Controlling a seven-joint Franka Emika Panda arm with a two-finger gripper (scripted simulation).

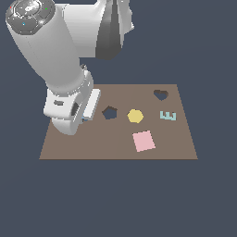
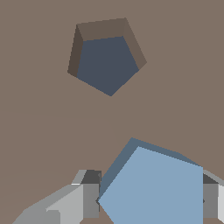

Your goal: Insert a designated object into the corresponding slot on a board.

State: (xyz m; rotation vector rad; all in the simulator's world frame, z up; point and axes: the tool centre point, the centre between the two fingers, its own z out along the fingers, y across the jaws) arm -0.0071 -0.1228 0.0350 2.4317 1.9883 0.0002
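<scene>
Pentagon block (image 2: 155,188), light blue, sits low in the wrist frame, my claw (image 2: 146,201) closed on its sides above the board (image 2: 39,109). The pentagon slot (image 2: 107,63) waits empty in the upper part, near the block. My worry: its corners look turned against the slot's, so it could catch on the rim.
</scene>
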